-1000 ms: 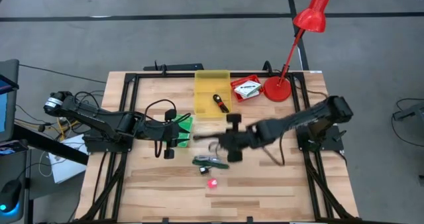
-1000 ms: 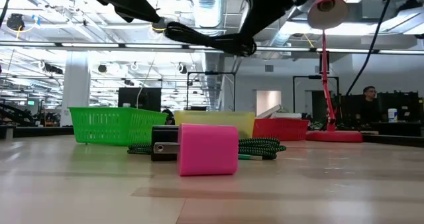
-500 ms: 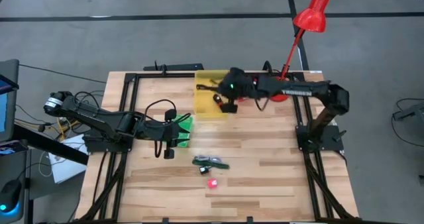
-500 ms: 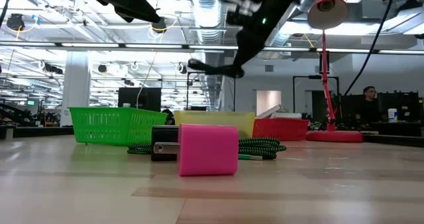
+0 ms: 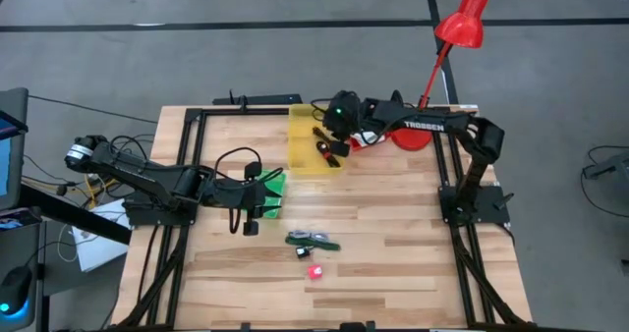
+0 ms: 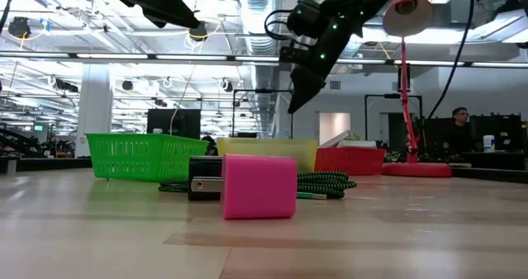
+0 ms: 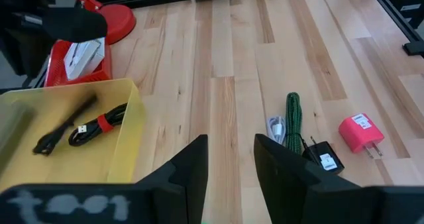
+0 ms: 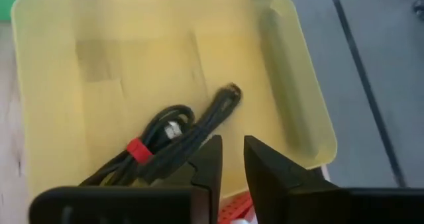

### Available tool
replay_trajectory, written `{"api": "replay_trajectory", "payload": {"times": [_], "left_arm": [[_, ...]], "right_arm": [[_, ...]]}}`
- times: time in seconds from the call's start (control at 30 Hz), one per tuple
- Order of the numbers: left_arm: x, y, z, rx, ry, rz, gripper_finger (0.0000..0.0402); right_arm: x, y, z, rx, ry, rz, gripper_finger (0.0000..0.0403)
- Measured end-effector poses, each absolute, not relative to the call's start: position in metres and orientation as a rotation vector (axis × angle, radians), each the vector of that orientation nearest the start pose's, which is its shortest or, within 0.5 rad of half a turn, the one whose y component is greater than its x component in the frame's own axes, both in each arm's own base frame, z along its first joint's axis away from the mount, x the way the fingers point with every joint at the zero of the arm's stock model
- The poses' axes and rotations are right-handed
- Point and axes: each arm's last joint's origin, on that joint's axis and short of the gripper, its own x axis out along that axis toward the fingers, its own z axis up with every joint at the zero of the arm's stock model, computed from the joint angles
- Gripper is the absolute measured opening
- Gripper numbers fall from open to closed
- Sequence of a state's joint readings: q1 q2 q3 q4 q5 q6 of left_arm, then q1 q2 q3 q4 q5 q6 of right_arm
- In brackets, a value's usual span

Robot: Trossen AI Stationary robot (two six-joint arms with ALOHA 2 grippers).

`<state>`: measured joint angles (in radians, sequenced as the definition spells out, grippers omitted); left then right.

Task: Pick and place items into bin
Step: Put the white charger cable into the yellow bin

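The counter (image 5: 393, 224) is pale wood planks in a black frame, with an open office behind it where a person (image 6: 459, 122) sits far back. At the counter's far edge I see a yellow bin (image 5: 303, 121), a red tray (image 5: 378, 119) just beside it holding a white packet (image 5: 369, 130), and next to that the base of a red lamp (image 5: 411, 134). My right claw (image 5: 329, 147) hangs over the bin; through its own camera the right claw (image 8: 232, 148) is only a narrow slit apart, and I see bare yellow bin floor in the gap, nothing gripped. A black cable (image 8: 165, 141) with a red tie lies coiled on the bin floor below it. From the left wrist the same black cable (image 7: 99, 123) shows inside the bin (image 7: 129, 144), with a second dark cord touching it. The left claw (image 7: 230, 154) waits at the counter's left side by a green basket (image 6: 136, 155), fingers (image 7: 192, 174) a little apart and empty. Well clear of the bin, near the front middle of the counter, lie a green cable (image 7: 292, 112), a black adapter (image 7: 324, 158) touching it, and a pink charger (image 7: 361, 132) just beside them. In the low view the pink charger (image 6: 258, 186) stands upright in front of the adapter (image 6: 205, 178).
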<state>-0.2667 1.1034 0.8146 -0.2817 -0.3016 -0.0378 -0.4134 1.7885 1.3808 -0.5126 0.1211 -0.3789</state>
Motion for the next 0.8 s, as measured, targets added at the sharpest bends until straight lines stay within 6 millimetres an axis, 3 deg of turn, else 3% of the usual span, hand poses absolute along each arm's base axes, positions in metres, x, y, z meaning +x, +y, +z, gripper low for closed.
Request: {"api": "replay_trajectory", "payload": {"times": [0.27, 0.57, 0.8], "left_arm": [[0.227, -0.053, 0.275, 0.123, 0.547, 0.044, 0.0112], [0.227, -0.053, 0.275, 0.118, 0.546, 0.046, 0.0112], [0.227, -0.053, 0.275, 0.123, 0.546, 0.044, 0.0112]], "right_arm": [[0.358, -0.127, 0.244, -0.207, 1.009, -0.219, 0.0075], [0.369, -0.053, 0.223, -0.156, 1.033, 0.056, 0.0101], [0.370, -0.009, 0.210, -0.137, 1.019, 0.127, 0.0130]]}}
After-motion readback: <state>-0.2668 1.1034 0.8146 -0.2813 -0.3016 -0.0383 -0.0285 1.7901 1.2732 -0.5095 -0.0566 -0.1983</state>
